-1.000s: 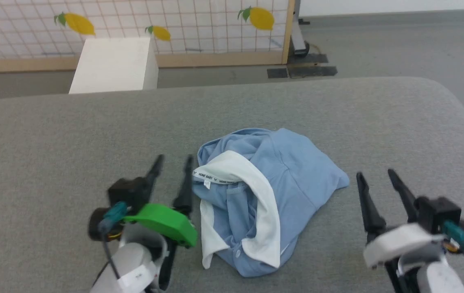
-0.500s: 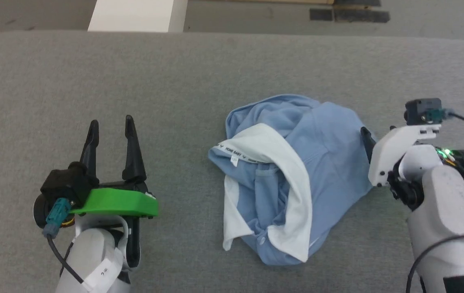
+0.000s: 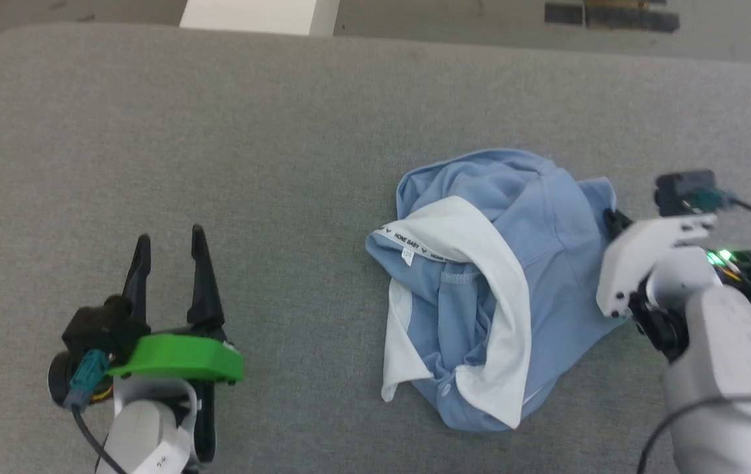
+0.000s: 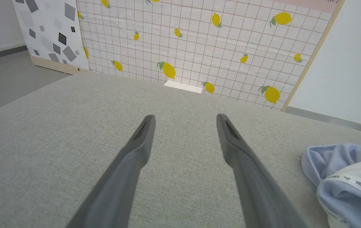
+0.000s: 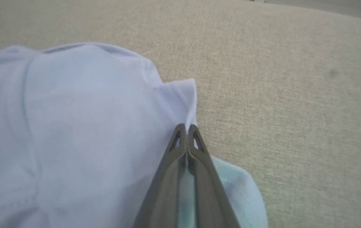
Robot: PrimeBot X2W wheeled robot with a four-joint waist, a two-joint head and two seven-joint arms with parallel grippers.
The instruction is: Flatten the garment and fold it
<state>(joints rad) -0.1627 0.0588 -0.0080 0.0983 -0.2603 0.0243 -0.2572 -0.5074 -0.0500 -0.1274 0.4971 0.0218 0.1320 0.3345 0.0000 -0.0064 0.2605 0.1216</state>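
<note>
Black-fingered and pinched tight, the right gripper [image 5: 186, 127] clamps a fold at the edge of the garment [image 3: 547, 263], with pale blue cloth showing in the slit between its 2 fingers. From that grip the light blue polo shirt spreads away to the gripper's left as a crumpled heap. Its white collar [image 3: 481, 230] is turned up and open on the side farthest from the grip, and a printed neck tape [image 3: 415, 238] runs along the collar's inner edge. Bare grey upholstery [image 3: 283, 164] lies beyond the gripper's tips and to its right. Farther left, well apart from the shirt, the left gripper [image 3: 170, 237] hovers over the same grey surface with its 2 fingers spread wide and nothing between them, a green bracket [image 3: 178, 355] at its wrist. Ahead of its fingertips, past the cushion's far edge, stands a grid-patterned panel [image 4: 199, 41] printed with yellow lemons.
</note>
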